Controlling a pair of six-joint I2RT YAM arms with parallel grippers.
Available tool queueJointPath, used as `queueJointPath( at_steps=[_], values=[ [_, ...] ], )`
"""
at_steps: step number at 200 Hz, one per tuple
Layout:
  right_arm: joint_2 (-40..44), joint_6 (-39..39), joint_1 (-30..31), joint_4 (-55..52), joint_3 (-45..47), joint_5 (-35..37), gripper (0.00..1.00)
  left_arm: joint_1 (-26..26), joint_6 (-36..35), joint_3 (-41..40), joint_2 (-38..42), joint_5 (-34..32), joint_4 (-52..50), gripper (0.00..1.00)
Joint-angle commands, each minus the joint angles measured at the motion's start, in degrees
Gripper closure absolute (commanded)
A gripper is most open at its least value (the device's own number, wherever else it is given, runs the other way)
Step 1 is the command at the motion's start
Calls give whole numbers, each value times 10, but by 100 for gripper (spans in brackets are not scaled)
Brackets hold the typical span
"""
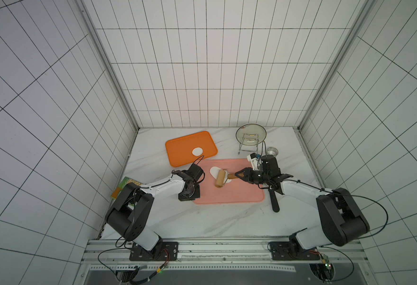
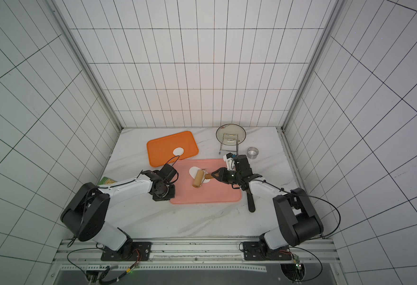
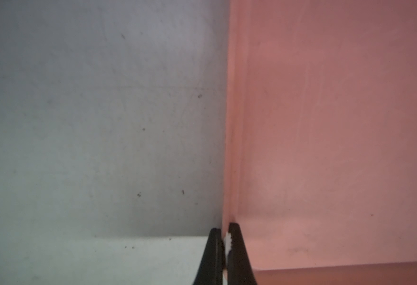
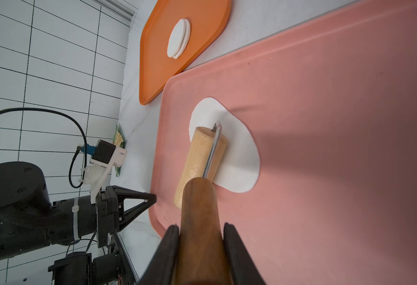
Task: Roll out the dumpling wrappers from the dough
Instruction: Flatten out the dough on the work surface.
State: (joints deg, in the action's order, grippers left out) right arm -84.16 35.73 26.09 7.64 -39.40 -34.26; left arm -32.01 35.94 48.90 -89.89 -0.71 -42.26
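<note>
Right gripper (image 4: 201, 232): jaws clamped on the roller's dark wooden handle (image 4: 200, 209), one finger on each side. Handle slopes down from the gripper toward the robot's left. At its end a steel bracket carries the pale wooden drum (image 4: 197, 162), which lies on the dough (image 4: 239, 153).

Drum axis in both top views is roughly near-far, crosswise to the handle (image 1: 232, 176).

Dough: flat, smooth, white, egg-shaped oval with an uneven outline. It sits on the far-middle part of the pink board (image 1: 239, 195). Its long axis in a top view (image 1: 214, 170) runs diagonally, far-left to near-right. The far-left end is bare; a small part pokes out past the drum (image 1: 219, 181) on the right gripper's side.

Left gripper (image 3: 224, 232): jaws together, pinching the board's left rim (image 3: 232, 148).

Dumpling wrappers (image 4: 177, 37): neat round white discs, stacked slightly offset on the orange tray (image 4: 158, 61), beyond the board's far-left corner. At least two; exact count unclear.

Steel ring (image 1: 272, 151) stands on the table behind the right gripper (image 1: 238, 174).
</note>
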Motion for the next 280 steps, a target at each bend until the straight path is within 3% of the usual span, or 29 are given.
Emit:
queueJointPath(
  at_steps=[1, 77, 126, 168, 280],
  values=[
    [-15, -41, -28, -206, 43, 148, 100, 21, 7, -16, -14, -70, 0, 100],
    [40, -68, -68, -270, 42, 169, 100, 20, 7, -18, -14, -69, -1, 100],
    [29, -29, -40, -209, 31, 130, 100, 8, 7, -13, -23, -60, 6, 100],
    [-22, 15, 5, -152, 6, 119, 100, -16, 10, 0, -40, -58, 5, 100],
    [-187, 22, 62, -115, -90, 157, 100, -24, 15, -3, -38, -59, 7, 100]
  ],
)
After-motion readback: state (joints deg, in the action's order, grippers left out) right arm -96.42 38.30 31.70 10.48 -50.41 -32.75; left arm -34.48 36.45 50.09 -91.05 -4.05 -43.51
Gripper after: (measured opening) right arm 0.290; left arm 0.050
